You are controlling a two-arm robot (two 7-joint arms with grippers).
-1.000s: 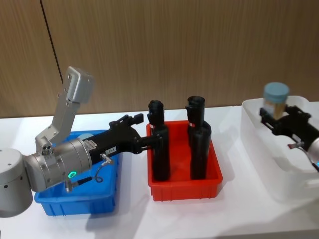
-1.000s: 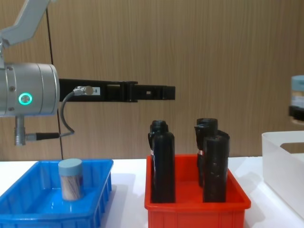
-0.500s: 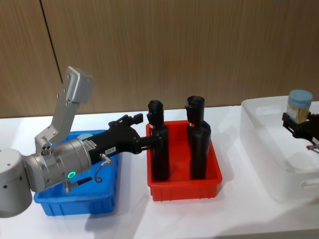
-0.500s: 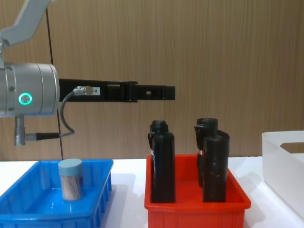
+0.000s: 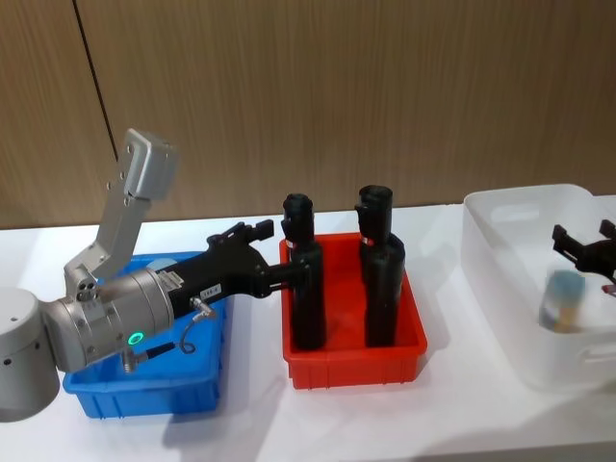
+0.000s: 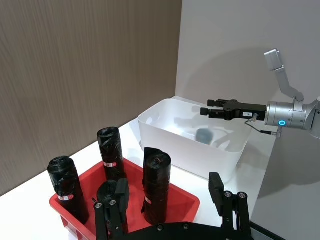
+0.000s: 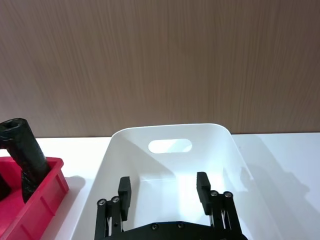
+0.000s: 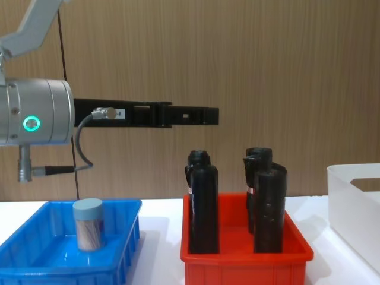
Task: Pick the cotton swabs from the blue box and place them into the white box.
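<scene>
Over at 3 o'clock on the table in the head view, one small clear cylindrical tub of cotton swabs with a pale blue-grey lid is down inside the translucent white rectangular plastic box. It shows blurry through the near wall, so I can't tell if it's actually sitting on the bottom. Just above it, at 12 o'clock from the tub, the right gripper hangs over the box with its black fingers spread wide and nothing between them. The right wrist view says the same, with both pads apart over the inside of the box.

A second swab tub stands upright in the shallow bright blue rectangular plastic bin, way over at 9 o'clock on the table, well apart from the white box.

The left gripper is let go too, fingers apart and empty in its own wrist view. Its arm sits high over the blue bin and points toward 3 o'clock. In the chest view the fingertips end above the nearest bottle without touching it.

Between the two boxes, at 6 o'clock centre, is a red rectangular plastic bin holding four tall black bottles, all upright. Everything sits on a white table, with a brown wood-panel wall at 12 o'clock behind.
</scene>
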